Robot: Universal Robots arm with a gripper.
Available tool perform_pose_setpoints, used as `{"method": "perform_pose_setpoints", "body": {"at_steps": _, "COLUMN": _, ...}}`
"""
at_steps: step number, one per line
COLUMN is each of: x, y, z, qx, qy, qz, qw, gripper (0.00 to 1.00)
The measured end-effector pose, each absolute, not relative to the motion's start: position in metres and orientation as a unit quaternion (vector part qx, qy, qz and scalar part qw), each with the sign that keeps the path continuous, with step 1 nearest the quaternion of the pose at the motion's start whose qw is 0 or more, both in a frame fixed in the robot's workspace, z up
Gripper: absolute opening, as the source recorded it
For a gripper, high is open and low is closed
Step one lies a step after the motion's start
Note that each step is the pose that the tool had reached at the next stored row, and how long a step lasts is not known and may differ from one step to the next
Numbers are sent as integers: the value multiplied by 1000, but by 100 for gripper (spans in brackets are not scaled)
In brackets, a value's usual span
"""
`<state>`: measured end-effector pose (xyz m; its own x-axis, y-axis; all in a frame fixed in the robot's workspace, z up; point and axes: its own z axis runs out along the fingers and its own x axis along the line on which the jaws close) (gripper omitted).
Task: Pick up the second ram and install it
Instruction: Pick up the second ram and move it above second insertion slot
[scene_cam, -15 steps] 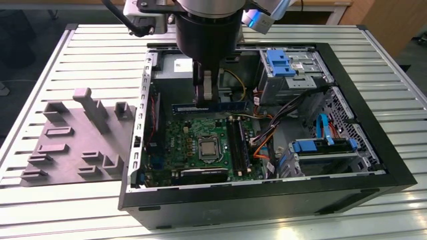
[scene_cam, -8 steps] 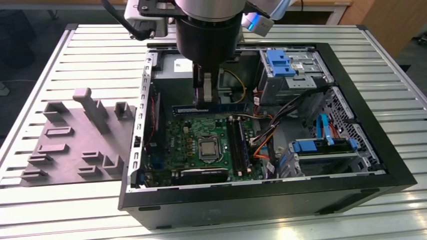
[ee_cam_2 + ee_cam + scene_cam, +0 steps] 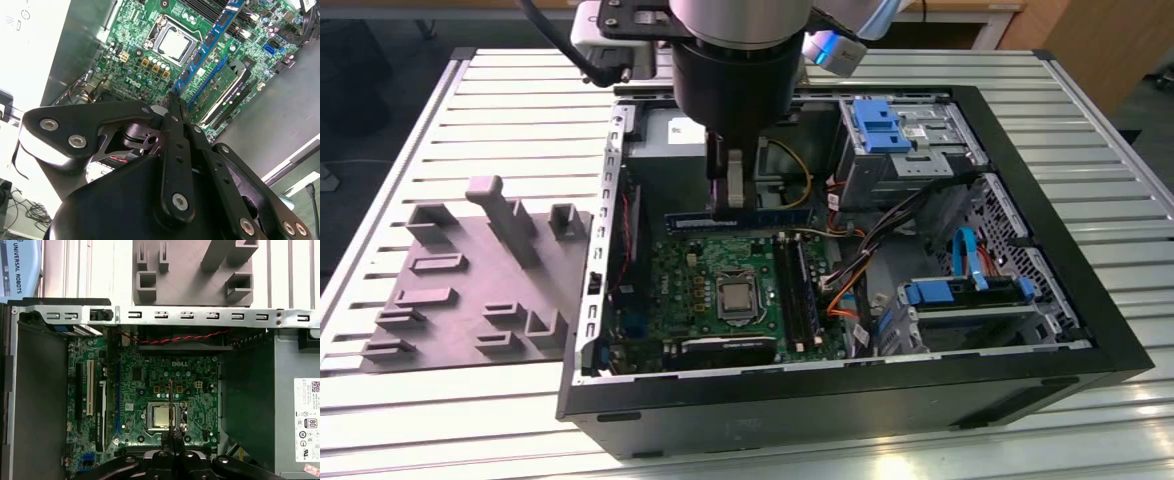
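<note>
grey tray: lies on the slatted bench at the exterior view's left, just beside the case.
computer case: open, taking the middle and right of the exterior view, with the motherboard flat on its floor.
second ram: hangs level under my jaws at the centre of the exterior view. It is over the upper edge of the motherboard and seated in no slot. It runs crosswise to the long black memory slots. In the second wrist view the blue-green board with its black chips runs out from between my fingers. In the first wrist view it shows edge-on.
jaws: narrow, pinched on the flat faces of the second ram at about mid-length. My arm is at the upper centre of the exterior view.
handling: I judge it light, stiff and thin, and brittle if bent or twisted. Its smooth faces could slip. The best hold is across the faces near the middle, clear of the contact edge.
drive brackets: blue, at the exterior view's upper right, well apart from the stick.
</note>
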<state>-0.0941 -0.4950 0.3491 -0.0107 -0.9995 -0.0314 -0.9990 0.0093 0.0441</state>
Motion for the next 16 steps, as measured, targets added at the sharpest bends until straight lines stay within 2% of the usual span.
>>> {"method": "perform_pose_setpoints", "body": {"at_steps": 16, "x": -94, "y": -495, "z": 344, "qx": 703, "qy": -710, "qz": -27, "qw": 4, "gripper": 11}}
